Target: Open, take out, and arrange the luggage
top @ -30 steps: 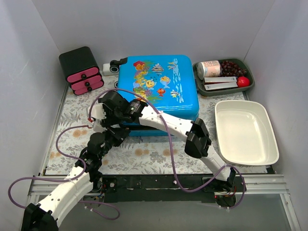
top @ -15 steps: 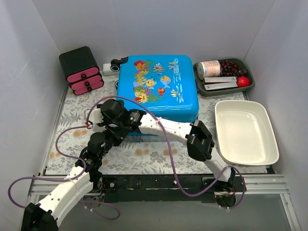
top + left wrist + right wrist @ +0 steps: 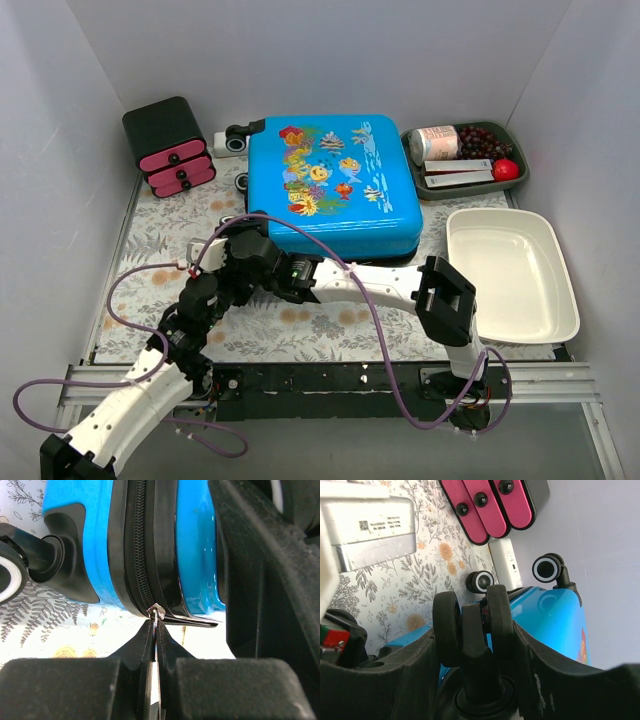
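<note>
I find the luggage (image 3: 335, 175) lying flat at the middle back of the floral mat (image 3: 150, 250), lid down and cartoon fish print facing up. The white tray (image 3: 510, 280) sits near its right side, and the black box (image 3: 165, 130) with pink drawers stands at its back left. My right gripper (image 3: 472, 632) is clamped around a twin caster wheel (image 3: 500, 615) of the case. My left gripper (image 3: 155, 630) pinches the zipper pull (image 3: 156, 614) at the black seam. A printed label (image 3: 382, 525) on a grey module is too small to read.
</note>
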### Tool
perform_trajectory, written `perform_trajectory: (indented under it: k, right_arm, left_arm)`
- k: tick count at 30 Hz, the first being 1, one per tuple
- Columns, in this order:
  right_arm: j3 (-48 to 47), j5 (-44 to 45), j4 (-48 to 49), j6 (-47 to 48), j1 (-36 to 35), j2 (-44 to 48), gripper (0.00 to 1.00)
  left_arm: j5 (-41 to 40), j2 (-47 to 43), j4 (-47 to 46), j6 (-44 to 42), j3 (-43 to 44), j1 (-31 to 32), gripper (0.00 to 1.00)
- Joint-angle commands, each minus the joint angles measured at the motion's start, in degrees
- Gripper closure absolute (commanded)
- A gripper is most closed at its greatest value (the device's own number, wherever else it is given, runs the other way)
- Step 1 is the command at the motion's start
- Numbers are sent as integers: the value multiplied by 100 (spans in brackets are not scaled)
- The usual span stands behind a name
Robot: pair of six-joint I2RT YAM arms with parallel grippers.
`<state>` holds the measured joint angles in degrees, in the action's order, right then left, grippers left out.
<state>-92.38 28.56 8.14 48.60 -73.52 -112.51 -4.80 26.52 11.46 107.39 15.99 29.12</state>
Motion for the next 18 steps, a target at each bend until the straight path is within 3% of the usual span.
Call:
perform_trajectory:
  k: [1,8,12,18]
  right_arm:
    - [9,1925,1242,-175,109,1064,99]
    - [298,2145,1129,-376,153,1222,99]
    - [598,2224,1049,-597,145,1529,99]
    - [1037,1997,568,-1229,145,1987,99]
  left_arm:
    - [-1638,37,1209,212,141,-223,100]
    - [-2244,-604,2053,748,238,-223,100]
    - [-2841,-307,2797,1353,519,-223,100]
    - [-2895,124,2503,1390,633,-223,100]
